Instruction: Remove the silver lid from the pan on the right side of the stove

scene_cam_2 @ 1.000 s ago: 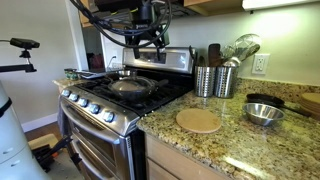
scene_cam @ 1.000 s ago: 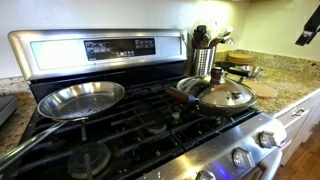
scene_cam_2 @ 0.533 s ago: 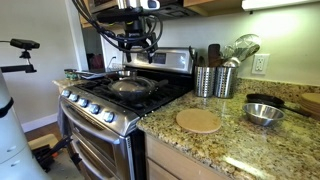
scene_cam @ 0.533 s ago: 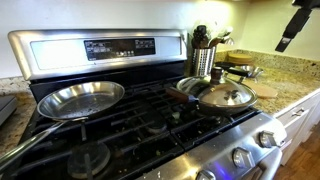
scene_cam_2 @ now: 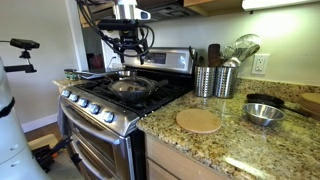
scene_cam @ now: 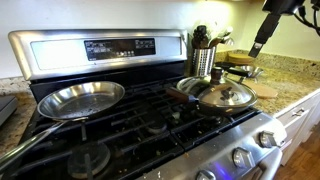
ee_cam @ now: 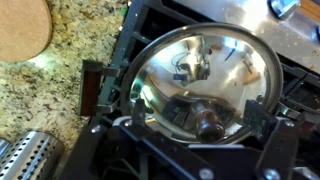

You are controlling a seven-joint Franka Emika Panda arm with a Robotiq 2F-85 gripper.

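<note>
My gripper (scene_cam_2: pixel 128 60) hovers above stove (scene_cam: pixel 100 48). Fingers spread wide, holding nothing, touching nothing. Silver lid (ee_cam: pixel 205 80) sits on pan (ee_cam: pixel 90 88) directly beneath me, on stove side bordering edge of granite counter (ee_cam: pixel 40 100). Lid knob (ee_cam: pixel 208 126) well clear of fingers.

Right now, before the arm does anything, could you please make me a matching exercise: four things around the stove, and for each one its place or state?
1 silver lid
2 open skillet
3 round tan mat
4 utensil holders

A lying flat on the counter
B standing upright on the counter
C covering the pan
D uncovered on the grates

Pairs: 1-C, 2-D, 3-A, 4-B.
</note>
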